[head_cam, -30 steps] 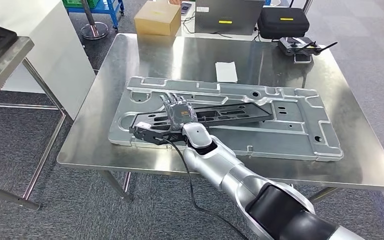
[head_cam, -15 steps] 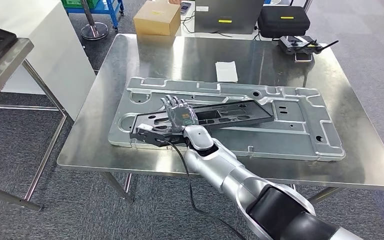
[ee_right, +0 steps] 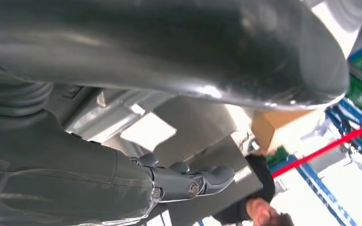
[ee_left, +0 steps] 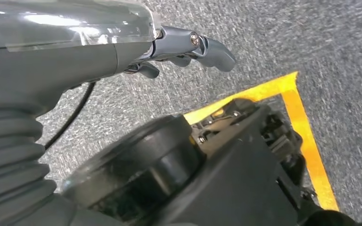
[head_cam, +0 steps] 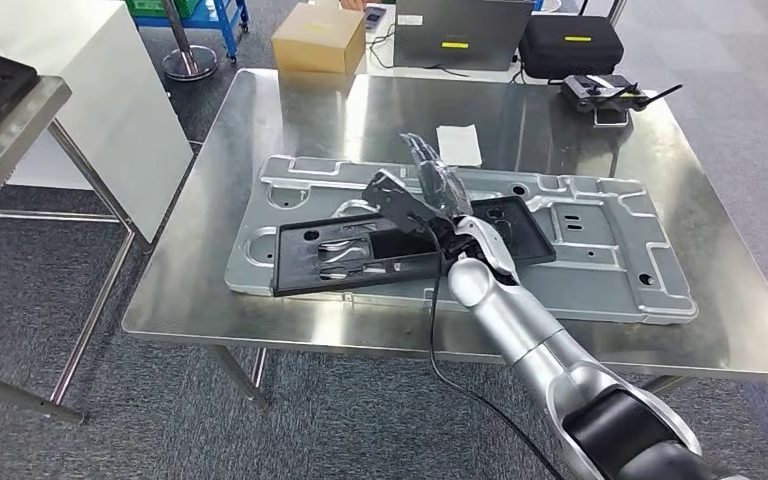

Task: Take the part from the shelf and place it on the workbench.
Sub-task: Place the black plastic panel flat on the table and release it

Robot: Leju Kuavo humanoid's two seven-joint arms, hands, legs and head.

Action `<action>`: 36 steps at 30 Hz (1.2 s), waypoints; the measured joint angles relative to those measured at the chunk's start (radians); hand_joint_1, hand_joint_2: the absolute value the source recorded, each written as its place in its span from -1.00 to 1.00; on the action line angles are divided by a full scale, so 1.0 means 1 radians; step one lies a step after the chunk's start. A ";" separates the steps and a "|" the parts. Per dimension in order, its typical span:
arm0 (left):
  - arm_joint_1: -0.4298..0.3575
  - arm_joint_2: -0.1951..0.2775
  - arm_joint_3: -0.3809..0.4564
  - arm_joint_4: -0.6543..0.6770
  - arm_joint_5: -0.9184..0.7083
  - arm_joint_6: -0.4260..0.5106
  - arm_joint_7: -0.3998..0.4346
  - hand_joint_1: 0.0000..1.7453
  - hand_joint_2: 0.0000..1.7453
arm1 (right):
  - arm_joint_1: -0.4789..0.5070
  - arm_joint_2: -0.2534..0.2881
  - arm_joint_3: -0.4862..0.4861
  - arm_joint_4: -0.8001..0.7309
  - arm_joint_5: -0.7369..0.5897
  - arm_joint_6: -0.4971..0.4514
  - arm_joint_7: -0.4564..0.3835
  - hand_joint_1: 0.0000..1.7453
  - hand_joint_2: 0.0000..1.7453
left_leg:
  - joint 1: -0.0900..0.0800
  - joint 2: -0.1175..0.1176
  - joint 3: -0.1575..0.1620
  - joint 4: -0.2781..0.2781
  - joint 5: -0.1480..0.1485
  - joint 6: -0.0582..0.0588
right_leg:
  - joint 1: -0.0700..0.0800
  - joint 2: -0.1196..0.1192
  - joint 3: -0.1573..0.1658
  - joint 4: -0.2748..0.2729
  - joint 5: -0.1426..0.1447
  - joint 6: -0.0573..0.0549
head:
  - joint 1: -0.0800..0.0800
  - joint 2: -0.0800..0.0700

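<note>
We log the steel workbench (head_cam: 260,130) first: it fills most of the head view, with grey carpet around it. On it lies a large pale-grey metal plate (head_cam: 600,240) with ribs and holes, set slightly askew, near the front edge. The part (head_cam: 340,255), a long black plastic frame with cut-outs, lies flat on this plate, running from the plate's left end toward its middle; its right end passes under the robot's arm.

The right arm (head_cam: 530,335) comes in from the lower right, silver, with a black cable (head_cam: 432,330) hanging from the wrist over the front edge of the bench. The right hand (head_cam: 430,185) is raised above the part near its right half, turned on edge, fingers extended and apart; in the right wrist view the right hand (ee_right: 188,183) holds nothing that we can see, its fingers slightly curled and loose. The arm and hand cover the middle of the part's right end, so we cannot tell whether anything touches there.

Toward the far side of the bench we note a white sheet of paper (head_cam: 457,143) just beyond the plate, and a remote controller (head_cam: 605,95) at the far right corner. Beyond the bench stand a cardboard box (head_cam: 318,38), a grey case (head_cam: 460,35) and a black bag (head_cam: 570,45). A second table (head_cam: 5,135) stands at the left, next to a white cabinet (head_cam: 110,90).

In the left wrist view the left hand (ee_left: 188,47) hangs over carpet with yellow floor tape (ee_left: 306,132); its fingers are loosely curled with nothing in them.
</note>
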 joint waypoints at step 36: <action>-0.010 -0.018 0.017 0.003 -0.015 -0.054 -0.007 -1.00 -1.00 | 0.403 -0.358 -0.449 -0.620 -0.370 -0.016 -0.067 -1.00 -1.00 | -0.017 0.010 0.032 -0.045 0.015 0.049 | -0.010 0.001 -0.125 0.194 -0.114 0.027 | 0.000 0.000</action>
